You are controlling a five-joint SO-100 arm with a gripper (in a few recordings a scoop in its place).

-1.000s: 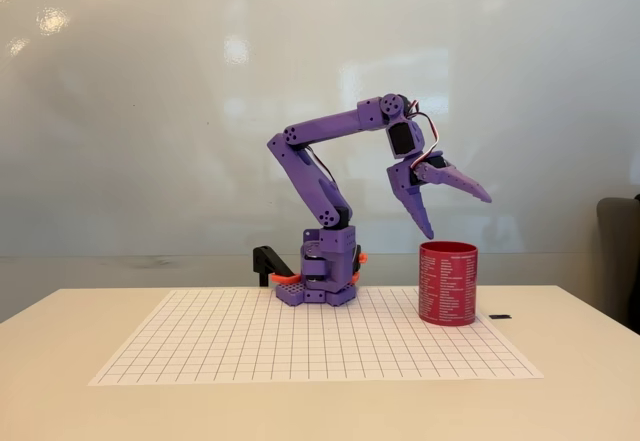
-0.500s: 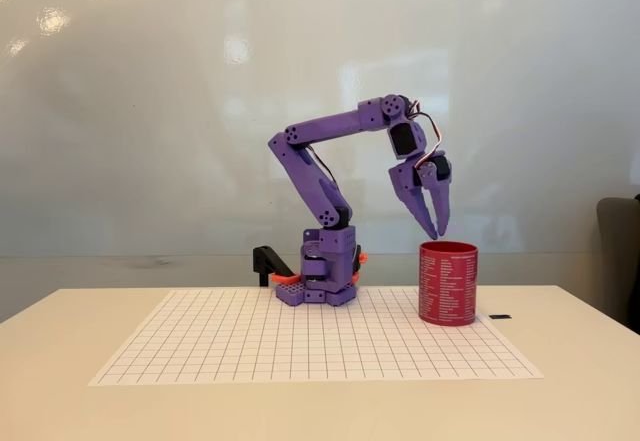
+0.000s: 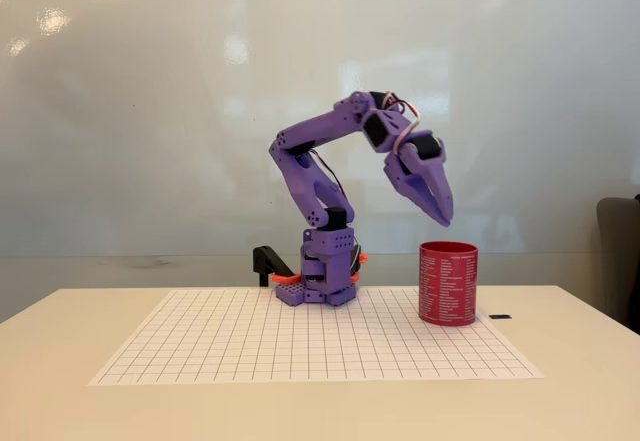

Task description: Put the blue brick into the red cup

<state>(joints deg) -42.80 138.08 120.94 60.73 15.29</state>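
Cup first: the red cup point(image 3: 447, 283) stands upright on the bench point(image 3: 580, 381), on the right part of a white gridded mat point(image 3: 300, 346), its long axis vertical and its open mouth facing up. Rows of small white text cover its straight wall. From this side-on fixed view I cannot see into the cup, so I cannot say what it holds, and I cannot tell where the blue brick is.

My hand point(image 3: 444, 219) hangs in the air above the cup, just over its rim and a little toward the rim's left side, not touching it. My fingers are drawn together to a single point that aims down and to the right, with nothing visible between them.

My purple arm point(image 3: 320, 141) arches up and over from its base point(image 3: 325, 271), which sits left of the cup at the mat's far edge. A small black object point(image 3: 500, 316) lies on the bench just right of the cup.
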